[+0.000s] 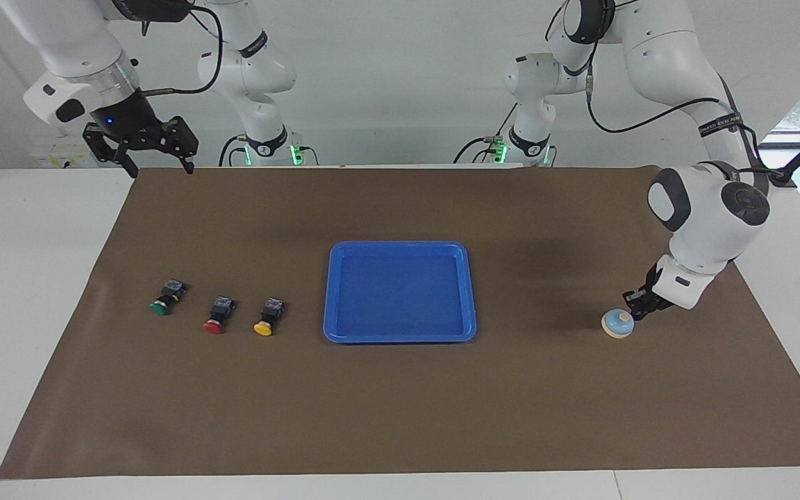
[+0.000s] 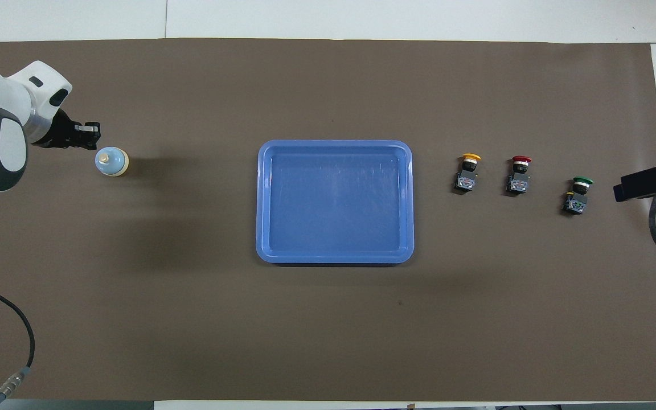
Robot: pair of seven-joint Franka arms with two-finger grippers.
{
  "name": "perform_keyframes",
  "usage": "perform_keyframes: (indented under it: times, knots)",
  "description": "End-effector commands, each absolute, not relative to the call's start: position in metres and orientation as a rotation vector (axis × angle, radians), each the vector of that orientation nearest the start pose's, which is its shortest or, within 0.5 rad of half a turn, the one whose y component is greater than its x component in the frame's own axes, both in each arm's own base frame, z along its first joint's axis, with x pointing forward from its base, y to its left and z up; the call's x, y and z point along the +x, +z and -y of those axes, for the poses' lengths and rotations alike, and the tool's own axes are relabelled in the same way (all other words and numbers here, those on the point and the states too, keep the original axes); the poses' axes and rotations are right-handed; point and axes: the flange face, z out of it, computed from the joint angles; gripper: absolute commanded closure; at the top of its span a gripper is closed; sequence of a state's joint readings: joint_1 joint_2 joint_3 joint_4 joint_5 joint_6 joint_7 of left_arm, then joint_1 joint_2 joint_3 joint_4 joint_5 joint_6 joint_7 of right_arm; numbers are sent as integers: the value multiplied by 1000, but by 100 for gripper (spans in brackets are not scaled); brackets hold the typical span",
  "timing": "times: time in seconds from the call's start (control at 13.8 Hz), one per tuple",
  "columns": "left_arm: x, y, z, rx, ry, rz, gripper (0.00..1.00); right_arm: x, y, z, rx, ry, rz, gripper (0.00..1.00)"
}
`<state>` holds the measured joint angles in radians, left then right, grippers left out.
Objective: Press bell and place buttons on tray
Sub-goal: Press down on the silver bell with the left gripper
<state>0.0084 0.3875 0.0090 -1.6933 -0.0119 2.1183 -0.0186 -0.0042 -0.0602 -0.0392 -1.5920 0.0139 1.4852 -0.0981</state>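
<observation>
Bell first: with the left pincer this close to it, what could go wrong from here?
1. The shut left pincer sits low beside the bell, not over its knob; pushing on could shove the bell sideways rather than ring it.
2. The three buttons lie on their sides, so they may roll when the open right pincer grasps them.
</observation>
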Motion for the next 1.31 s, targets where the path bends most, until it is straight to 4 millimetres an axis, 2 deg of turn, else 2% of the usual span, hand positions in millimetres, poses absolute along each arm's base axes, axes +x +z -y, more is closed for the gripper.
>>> perform_keyframes:
  times: [0.0,0.58,0.8,1.02,1.09,1.16,1.23]
  knots:
    - [660,369,-11,-3149,-56,80,100,521,641,23,-3113,86,117,0]
    - [647,346,-10,-3149,-24,76,100,521,641,23,-3113,86,117,0]
    - [640,324,-8,-3148,-70,75,100,521,641,23,-3113,86,117,0]
    - [644,330,-5,-3148,-70,68,100,521,641,23,-3113,86,117,0]
    - [645,338,-5,-3148,-60,67,100,521,641,23,-3113,86,117,0]
    - [647,355,-7,-3149,-32,71,100,521,641,23,-3113,86,117,0]
    - [645,381,-8,-3150,-22,66,100,521,641,23,-3113,86,117,0]
